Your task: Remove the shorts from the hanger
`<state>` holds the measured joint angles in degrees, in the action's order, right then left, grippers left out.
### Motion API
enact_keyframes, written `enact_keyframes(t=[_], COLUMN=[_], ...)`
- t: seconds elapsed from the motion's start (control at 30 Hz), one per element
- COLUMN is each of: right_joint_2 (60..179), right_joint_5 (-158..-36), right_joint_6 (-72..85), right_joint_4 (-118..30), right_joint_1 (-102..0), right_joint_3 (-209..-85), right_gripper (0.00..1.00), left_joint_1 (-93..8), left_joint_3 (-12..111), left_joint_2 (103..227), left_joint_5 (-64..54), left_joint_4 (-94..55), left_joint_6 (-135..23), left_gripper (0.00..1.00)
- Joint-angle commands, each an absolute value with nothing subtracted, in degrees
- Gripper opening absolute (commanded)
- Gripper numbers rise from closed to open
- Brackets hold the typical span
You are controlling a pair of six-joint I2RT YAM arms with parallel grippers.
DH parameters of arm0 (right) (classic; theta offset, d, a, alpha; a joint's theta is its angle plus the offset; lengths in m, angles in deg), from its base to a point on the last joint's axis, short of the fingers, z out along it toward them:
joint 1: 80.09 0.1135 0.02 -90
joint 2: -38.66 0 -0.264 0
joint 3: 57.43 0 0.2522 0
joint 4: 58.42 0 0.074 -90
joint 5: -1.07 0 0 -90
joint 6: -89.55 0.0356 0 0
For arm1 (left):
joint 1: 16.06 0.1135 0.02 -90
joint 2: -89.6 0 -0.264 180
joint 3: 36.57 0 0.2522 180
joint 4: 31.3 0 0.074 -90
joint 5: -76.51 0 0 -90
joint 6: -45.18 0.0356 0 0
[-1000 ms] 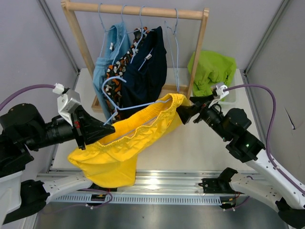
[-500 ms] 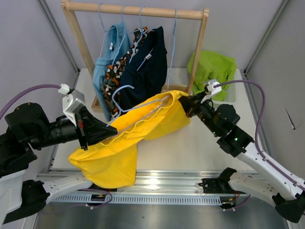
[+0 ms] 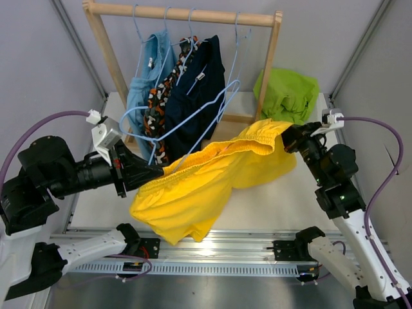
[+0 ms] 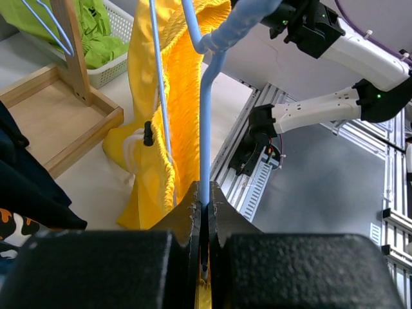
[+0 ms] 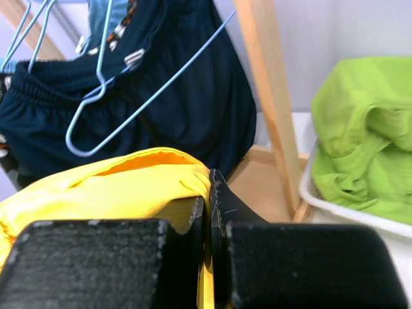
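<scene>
The yellow shorts [image 3: 212,180] stretch in the air between both arms. My right gripper [image 3: 288,138] is shut on their waistband [image 5: 116,187], with the fabric pinched between its jaws [image 5: 209,187]. My left gripper [image 3: 158,171] is shut on the wire of a light blue hanger [image 3: 193,122], which rises above the shorts. In the left wrist view the blue wire [image 4: 206,148] runs straight out of the shut gripper [image 4: 205,193], with yellow cloth [image 4: 174,77] beside it. Light blue [image 3: 138,90], camouflage [image 3: 154,103] and navy shorts [image 3: 196,90] hang on the rack.
The wooden rack [image 3: 187,13] stands at the back, its right post [image 5: 267,84] close to my right gripper. Lime green shorts [image 3: 286,93] lie in a white basket [image 3: 312,132] to the rack's right. Another empty blue hanger [image 3: 235,38] hangs on the rod.
My right gripper has shut on the waistband and pulled the yellow shorts to the right. The hanger has come up out of the waistband, and the left gripper has barely moved.
</scene>
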<state>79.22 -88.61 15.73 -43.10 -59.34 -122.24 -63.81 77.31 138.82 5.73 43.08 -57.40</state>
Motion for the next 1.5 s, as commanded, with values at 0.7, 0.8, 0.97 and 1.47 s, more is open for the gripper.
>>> enact_keyframes(t=[0.7, 0.8, 0.97, 1.47], right_joint_2=[88.9, 96.7, 114.0, 154.9], right_joint_5=[-56.4, -62.1, -79.4, -84.0], right_joint_6=[-6.6, -7.9, -1.2, 6.7], right_joint_4=[-34.9, -30.9, -32.2, -50.4], right_joint_1=[-24.1, -36.5, -61.3, -76.5], right_joint_3=[-147.9, -164.0, -182.0, -216.5], right_gripper=[0.00, 0.00, 0.00, 0.00], left_joint_1=[-65.5, -65.7, -65.7, -65.7], left_joint_3=[60.5, 55.9, 51.6, 48.7], left_joint_2=[144.0, 138.0, 133.1, 134.8], left_joint_5=[-17.7, -18.5, -19.1, -20.9], left_joint_4=[28.2, 30.1, 32.5, 30.2], left_joint_6=[-62.1, -64.8, -66.7, -64.2], left_gripper=[0.00, 0.00, 0.00, 0.00])
